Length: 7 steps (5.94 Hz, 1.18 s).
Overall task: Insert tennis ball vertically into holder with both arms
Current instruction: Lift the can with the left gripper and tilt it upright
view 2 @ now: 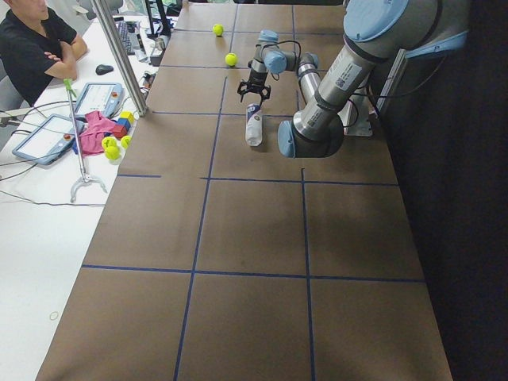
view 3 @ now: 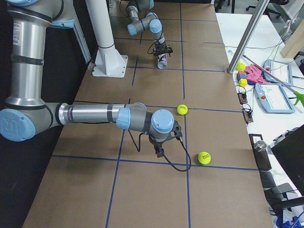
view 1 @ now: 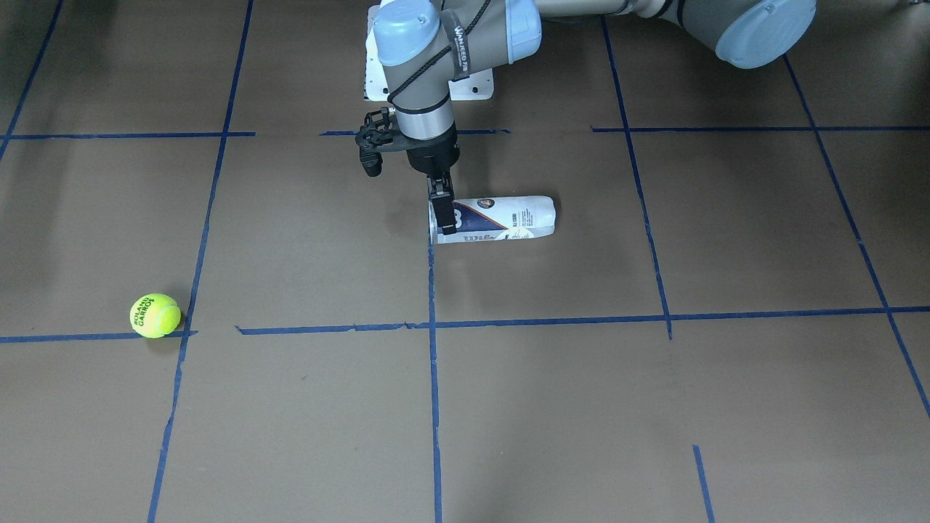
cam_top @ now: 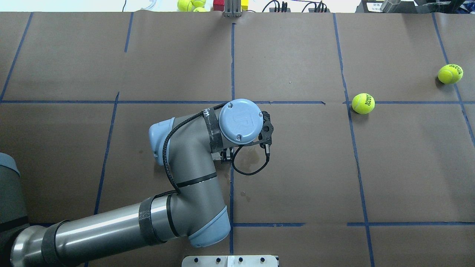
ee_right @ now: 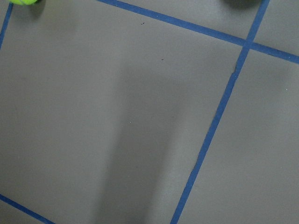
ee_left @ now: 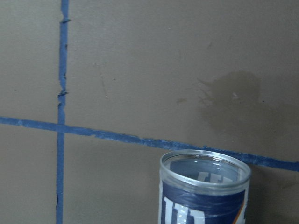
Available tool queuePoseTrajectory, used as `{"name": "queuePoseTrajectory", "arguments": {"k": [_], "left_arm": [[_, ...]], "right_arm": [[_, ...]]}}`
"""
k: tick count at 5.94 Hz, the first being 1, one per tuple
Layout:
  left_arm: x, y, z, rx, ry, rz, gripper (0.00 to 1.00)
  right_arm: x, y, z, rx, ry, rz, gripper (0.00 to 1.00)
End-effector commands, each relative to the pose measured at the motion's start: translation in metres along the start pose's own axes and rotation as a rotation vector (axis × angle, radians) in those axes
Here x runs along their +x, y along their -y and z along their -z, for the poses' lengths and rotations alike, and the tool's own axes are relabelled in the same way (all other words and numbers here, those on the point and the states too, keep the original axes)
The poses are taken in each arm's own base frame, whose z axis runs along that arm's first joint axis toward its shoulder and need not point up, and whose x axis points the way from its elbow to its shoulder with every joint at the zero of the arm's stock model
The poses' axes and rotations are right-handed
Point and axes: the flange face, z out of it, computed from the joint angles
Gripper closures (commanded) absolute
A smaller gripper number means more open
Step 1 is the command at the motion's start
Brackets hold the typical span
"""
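The holder (view 1: pixel 508 218), a clear can with a navy and white label, lies on its side near the table's middle, its open mouth (ee_left: pixel 204 167) showing in the left wrist view. My left gripper (view 1: pixel 440 212) reaches straight down over that open end, its fingers at the can; I cannot tell whether they press on it. In the overhead view the left wrist hides the can. One tennis ball (view 1: pixel 155 315) (cam_top: pixel 363 103) rests on a tape line far to the holder's right, and a second ball (cam_top: pixel 450 73) lies further out. My right gripper (view 3: pixel 158 151) hangs above the table near the balls; whether it is open or closed cannot be told.
Blue tape lines grid the brown table. A white base plate (view 1: pixel 429 91) sits behind the holder. More balls and coloured blocks (cam_top: pixel 191 4) lie beyond the far edge. A seated person (view 2: pixel 32 48), tablets and a metal pole (view 2: pixel 119 55) occupy the side table.
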Motion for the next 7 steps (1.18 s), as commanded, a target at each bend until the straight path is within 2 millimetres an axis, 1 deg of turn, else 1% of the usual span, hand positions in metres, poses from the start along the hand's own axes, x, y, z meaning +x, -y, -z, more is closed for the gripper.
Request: {"name": "queuePoseTrajectory", "arguments": {"k": [1,2,4,5,6,7], "left_arm": [[0.014,0.003,-0.007,-0.010,0.004,-0.012,0.00],[0.035,0.009,-0.014,-0.008,-0.001,-0.015,0.00],[0.037,0.010,-0.020,-0.021,0.003,0.008,0.00],[0.037,0.011,-0.020,-0.021,0.011,0.011,0.00],[0.031,0.010,-0.021,-0.027,0.062,0.011,0.00],[0.030,0.013,-0.026,-0.008,0.072,0.014,0.00]], "right_arm": [[0.001,-0.003,-0.002,-0.003,0.001,-0.004,0.00],[0.001,-0.003,-0.001,-0.003,0.001,-0.003,0.00],[0.001,-0.003,-0.002,-0.004,0.000,-0.001,0.00],[0.001,-0.003,-0.001,-0.003,-0.001,-0.003,0.00],[0.001,-0.005,-0.002,-0.005,0.000,-0.005,0.00],[0.001,-0.005,-0.002,-0.004,0.000,-0.006,0.00]]}}
